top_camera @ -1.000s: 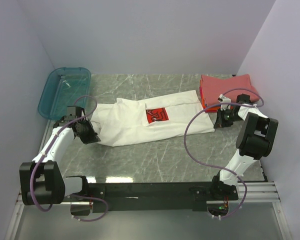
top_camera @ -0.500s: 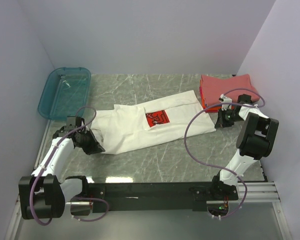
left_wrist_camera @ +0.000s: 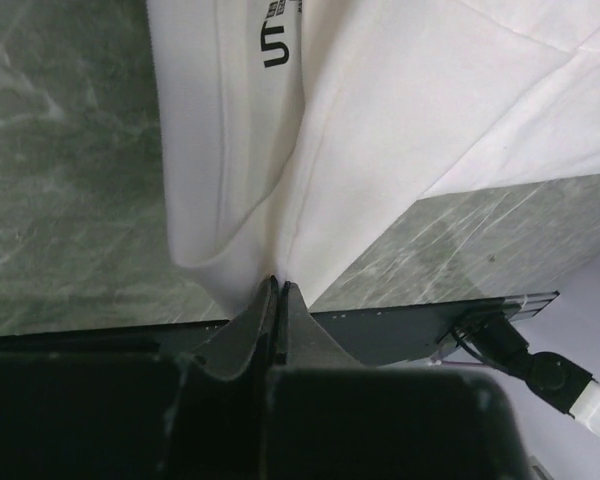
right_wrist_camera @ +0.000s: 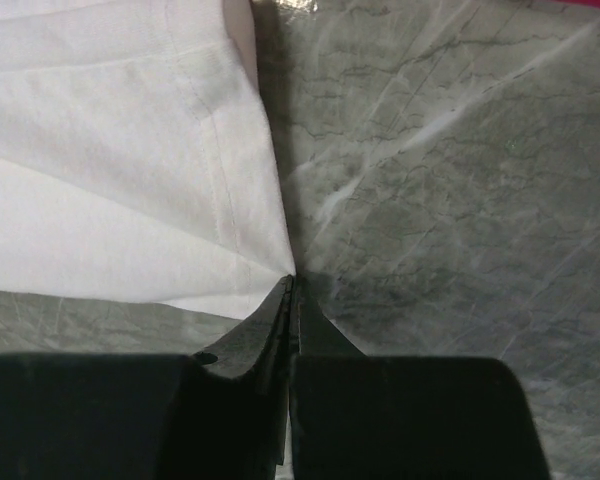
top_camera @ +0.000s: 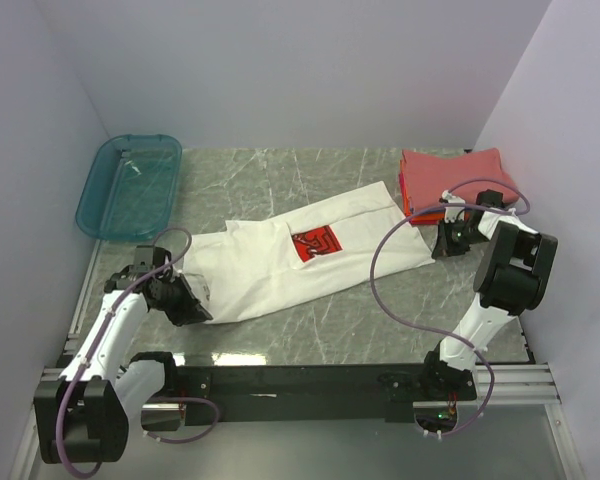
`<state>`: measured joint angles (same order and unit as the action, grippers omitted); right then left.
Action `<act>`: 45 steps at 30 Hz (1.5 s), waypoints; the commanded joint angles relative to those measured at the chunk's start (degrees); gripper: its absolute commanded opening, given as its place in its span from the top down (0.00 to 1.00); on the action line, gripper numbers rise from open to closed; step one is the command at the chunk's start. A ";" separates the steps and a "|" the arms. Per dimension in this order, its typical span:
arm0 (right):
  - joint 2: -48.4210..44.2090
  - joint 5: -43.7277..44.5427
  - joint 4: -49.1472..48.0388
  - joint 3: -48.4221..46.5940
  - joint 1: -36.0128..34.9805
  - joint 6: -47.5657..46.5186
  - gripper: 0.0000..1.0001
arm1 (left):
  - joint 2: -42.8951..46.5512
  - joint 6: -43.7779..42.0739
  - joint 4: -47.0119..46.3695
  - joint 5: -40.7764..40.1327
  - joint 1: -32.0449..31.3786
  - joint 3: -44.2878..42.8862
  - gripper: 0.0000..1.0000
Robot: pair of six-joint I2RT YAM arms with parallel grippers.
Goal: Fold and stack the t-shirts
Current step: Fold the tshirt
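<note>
- White tee [top_camera: 310, 255]: lies on the table [top_camera: 330, 325] as a long narrow strip, slanting from near-left to far-right, red print up. Sides look already folded in; judged partway through.
- Left gripper [top_camera: 198, 308]: jaws clenched on the tee's near-left end. Its wrist view shows cloth pinched at the tips [left_wrist_camera: 278, 292].
- Right gripper [top_camera: 438, 246]: jaws clenched on the tee's near-right corner, seam visible right at the tips [right_wrist_camera: 292, 285].
- Stack [top_camera: 455, 170]: far-right corner, coral-red tee on top, orange edge showing beneath. Lower layers not readable.
- Left to do, by my reckoning: crosswise fold or folds of the strip, then set it on the stack.
- Edges: the tee's right end sits just beside the stack. The right arm works close to the right wall. The left end is near the table's left edge.
- Bin [top_camera: 130, 185]: far-left, close beside the tee's left end.
- Room: bare marble along the near side and behind the strip.
</note>
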<state>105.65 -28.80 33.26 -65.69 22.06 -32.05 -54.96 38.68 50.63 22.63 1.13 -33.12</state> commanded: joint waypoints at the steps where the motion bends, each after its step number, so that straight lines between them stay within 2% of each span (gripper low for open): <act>1: 0.88 2.16 -2.05 -2.60 1.05 -0.73 1.00 | -0.15 0.00 3.51 -0.92 -0.77 -1.42 1.00; 9: 2.55 5.24 -3.37 -4.71 1.49 0.23 1.00 | -0.68 -0.79 5.88 -2.76 -3.49 -2.91 1.00; 16: 3.25 5.24 -4.78 -5.33 1.49 1.91 1.00 | 4.67 3.24 6.85 -0.93 -6.92 -0.98 1.00; 21: 3.08 -0.81 -2.06 -5.32 1.58 -0.02 1.00 | 5.56 4.39 6.24 -0.92 -7.28 -0.10 1.00; 26: 2.37 -8.02 5.22 -6.38 1.49 -3.89 0.74 | 5.39 3.86 6.41 -1.45 -7.28 -0.62 0.99; 28: 3.16 -9.69 7.08 -7.69 1.40 -4.42 0.70 | 5.30 3.78 6.41 -1.54 -7.28 -0.80 1.00; 35: 6.07 -8.91 8.23 -8.75 1.58 -4.51 0.68 | 5.56 3.69 6.06 -1.36 -7.28 -0.71 0.99; 41: -0.87 -1.55 -0.10 -5.85 2.45 1.20 0.68 | 6.18 3.78 6.23 -1.63 -7.28 -0.80 0.99; 45: -3.43 0.93 -1.44 -6.29 2.81 3.23 0.68 | 6.35 3.78 6.32 -1.63 -7.28 -0.80 1.00</act>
<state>106.72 -30.89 35.62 -70.98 24.10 -31.27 -49.80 41.69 55.86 21.10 -5.89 -33.65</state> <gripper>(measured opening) 0.317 0.018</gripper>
